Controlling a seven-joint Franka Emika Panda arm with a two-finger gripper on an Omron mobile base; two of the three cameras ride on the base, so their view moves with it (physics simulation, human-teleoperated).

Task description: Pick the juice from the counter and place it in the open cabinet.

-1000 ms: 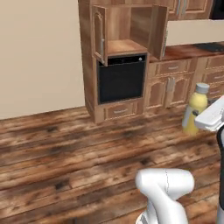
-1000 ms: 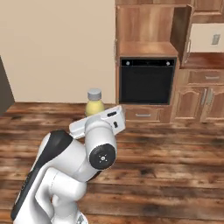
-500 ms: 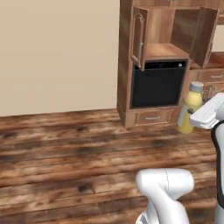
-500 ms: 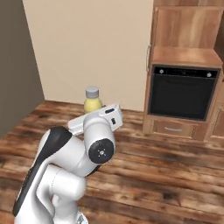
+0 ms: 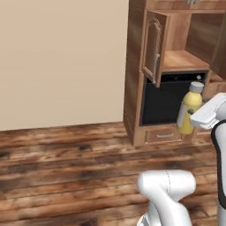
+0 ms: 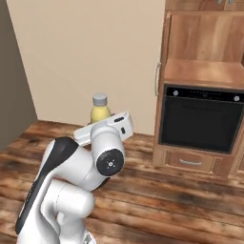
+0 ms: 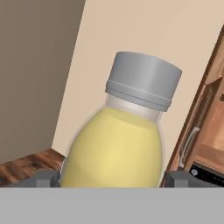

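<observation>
Hand view: the claw (image 7: pixel 112 181) pinches the juice (image 7: pixel 114 148) around the middle of its body, a finger tip at each flank, the bottle upright with its grey cap at 12 o'clock. Beyond it, in the left base view, the open cabinet (image 5: pixel 176 59) now stands larger and nearer than a second ago, at 1 o'clock above the black oven (image 5: pixel 170 99). The whole scene has shifted, so the base is probably driving; next is likely lifting the juice to the shelf.

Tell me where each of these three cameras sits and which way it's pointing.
Left base view: behind the arm's left, facing the open cabinet; arm at lower right, carrying the juice.
Right base view: behind its right; arm at lower left.
Hand view: on the hand, looking along the tool past the bottle.
All share juice and cabinet.
</observation>
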